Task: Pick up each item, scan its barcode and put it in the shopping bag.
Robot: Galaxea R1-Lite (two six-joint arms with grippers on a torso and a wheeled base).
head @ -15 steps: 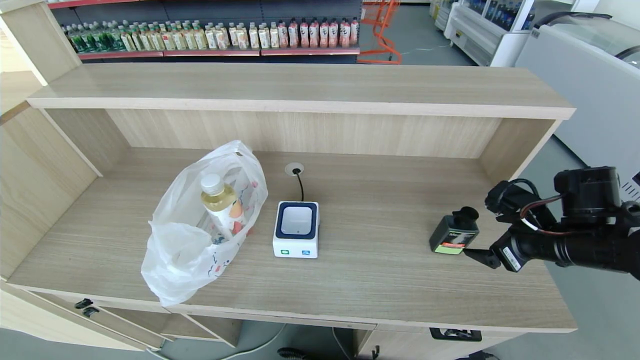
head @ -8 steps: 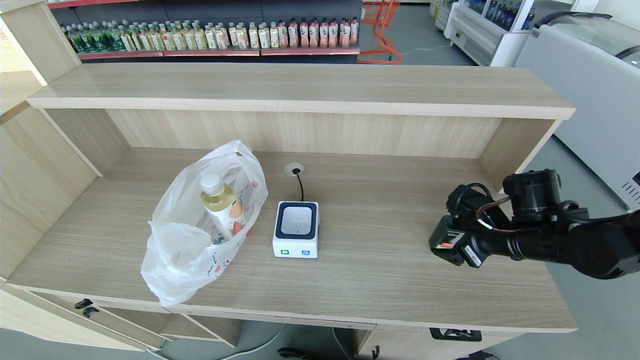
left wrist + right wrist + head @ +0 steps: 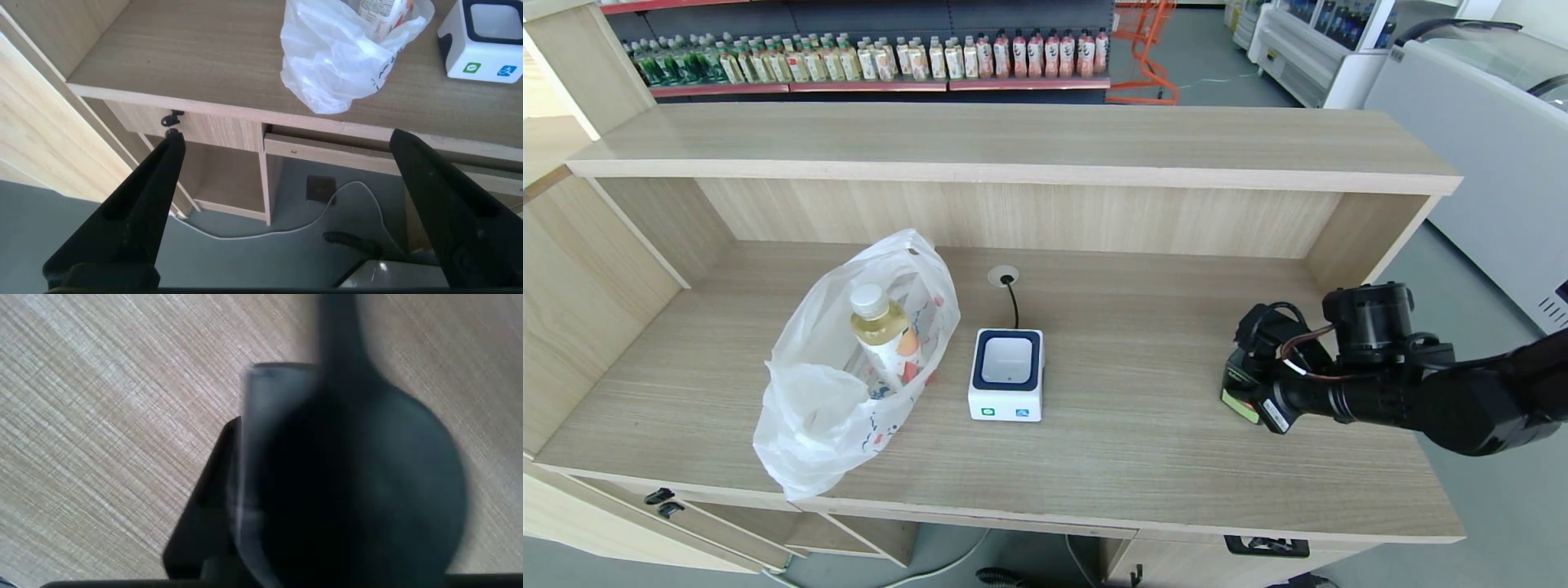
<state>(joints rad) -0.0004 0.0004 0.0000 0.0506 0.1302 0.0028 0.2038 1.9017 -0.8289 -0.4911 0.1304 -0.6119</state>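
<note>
Dark bottle (image 3: pixel 1235 398): I see it near the right edge of the surface (image 3: pixel 1135 445), mostly hidden by my right arm.
Right gripper (image 3: pixel 1246 380): down on the dark bottle; its jaws are closing.
Left gripper (image 3: pixel 286 139): hanging off the front left corner, above the surface; jaws released, spread wide, holding nothing.
Shopping bag (image 3: pixel 827 408): white plastic, near the front edge on the left half.
Tea bottle (image 3: pixel 883 331): inside the shopping bag, cap up, leaning.
Scanner (image 3: pixel 1006 374): mid-surface, just right of the shopping bag.
</note>
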